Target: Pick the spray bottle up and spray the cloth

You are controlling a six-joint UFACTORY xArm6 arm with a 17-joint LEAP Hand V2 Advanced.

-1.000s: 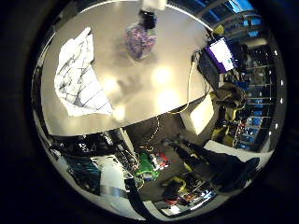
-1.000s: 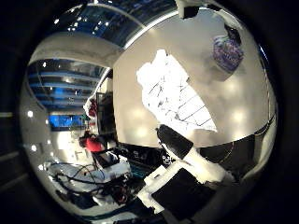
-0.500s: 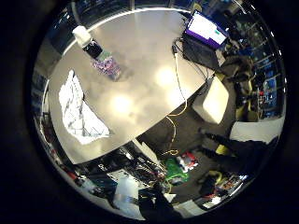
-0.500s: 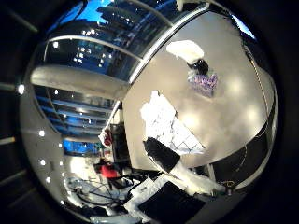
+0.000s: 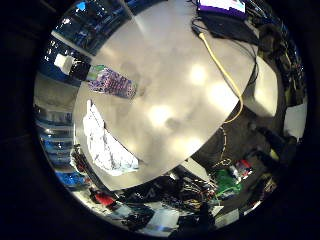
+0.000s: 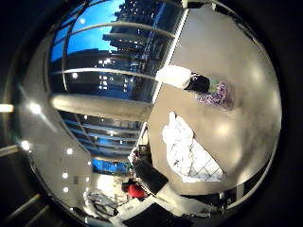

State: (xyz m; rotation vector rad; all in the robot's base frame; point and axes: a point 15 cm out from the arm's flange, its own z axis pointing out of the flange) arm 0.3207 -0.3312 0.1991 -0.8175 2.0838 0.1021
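Observation:
The spray bottle (image 5: 102, 79) stands on the pale table (image 5: 180, 70), with a white head, a black neck and a purple patterned body. It also shows in the thumb side view as the spray bottle (image 6: 199, 87). A white cloth (image 5: 105, 145) with a dark grid pattern lies crumpled on the table beside the bottle, near the table's edge; it shows again as the cloth (image 6: 189, 156). Both are small in view, well away from the palm. The thumb shows at the bottom of the thumb side view.
A laptop (image 5: 222, 10) with a lit screen sits at the table's far side, and a yellow cable (image 5: 225, 75) runs from it over the table edge. A pale chair (image 5: 267, 85) stands by that edge. Large windows (image 6: 113, 52) are beyond the table.
The whole picture has shifted and turned in both views, so the camera has moved. The bottle and cloth keep their places on the table and now sit at a different angle in view.

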